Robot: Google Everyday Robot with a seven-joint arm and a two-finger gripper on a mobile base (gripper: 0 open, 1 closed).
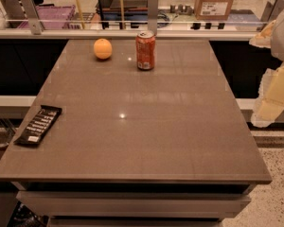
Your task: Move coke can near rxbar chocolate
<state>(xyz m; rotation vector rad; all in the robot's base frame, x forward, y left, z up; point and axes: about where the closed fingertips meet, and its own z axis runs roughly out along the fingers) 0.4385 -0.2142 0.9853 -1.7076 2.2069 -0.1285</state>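
Note:
The coke can (146,50) stands upright near the far edge of the grey-brown table (146,126), a little right of the middle. The rxbar chocolate (38,124), a flat black bar with white lettering, lies at the table's left edge, its white label at the near end. My gripper (273,91) shows as pale yellow-white parts at the right edge of the view, beyond the table's right side and well apart from the can and the bar.
A round orange fruit (102,48) sits left of the can near the far edge. Behind the table runs a glass rail with metal posts (153,13). A cardboard box (215,1) stands beyond it.

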